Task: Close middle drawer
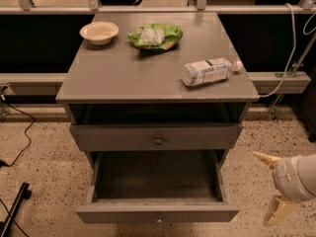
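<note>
The middle drawer (157,213) is grey, with a low flat front and a tiny pale centre knob. It is pulled far out of the grey cabinet (156,78), and its deep box shows nothing inside. Above it sits a taller-fronted drawer (123,138) with a dark round knob, standing slightly out. My gripper (262,187) is at the lower right, beside the middle drawer's right front corner and apart from it. Its two pale fingers (279,209) are spread wide, with nothing between them.
On the cabinet top lie a white bowl (99,32), a green chip bag (155,36) and a plastic bottle (208,71) on its side. Speckled floor surrounds the cabinet. A black cable (19,132) and a dark stand (14,211) are at the left. A rail runs behind.
</note>
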Action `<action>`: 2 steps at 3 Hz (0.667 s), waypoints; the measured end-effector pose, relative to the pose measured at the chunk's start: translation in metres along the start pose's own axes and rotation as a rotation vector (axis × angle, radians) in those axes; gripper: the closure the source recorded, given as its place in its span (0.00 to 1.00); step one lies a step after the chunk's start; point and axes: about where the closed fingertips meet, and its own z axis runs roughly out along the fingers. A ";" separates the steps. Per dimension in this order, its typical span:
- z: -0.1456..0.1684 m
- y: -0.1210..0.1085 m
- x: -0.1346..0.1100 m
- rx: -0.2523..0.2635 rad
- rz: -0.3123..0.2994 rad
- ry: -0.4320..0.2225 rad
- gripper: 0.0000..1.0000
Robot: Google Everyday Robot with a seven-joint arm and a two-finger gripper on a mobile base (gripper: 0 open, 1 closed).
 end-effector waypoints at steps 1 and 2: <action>0.001 0.003 0.002 0.000 -0.082 -0.001 0.00; 0.005 0.003 0.004 -0.022 -0.080 0.002 0.00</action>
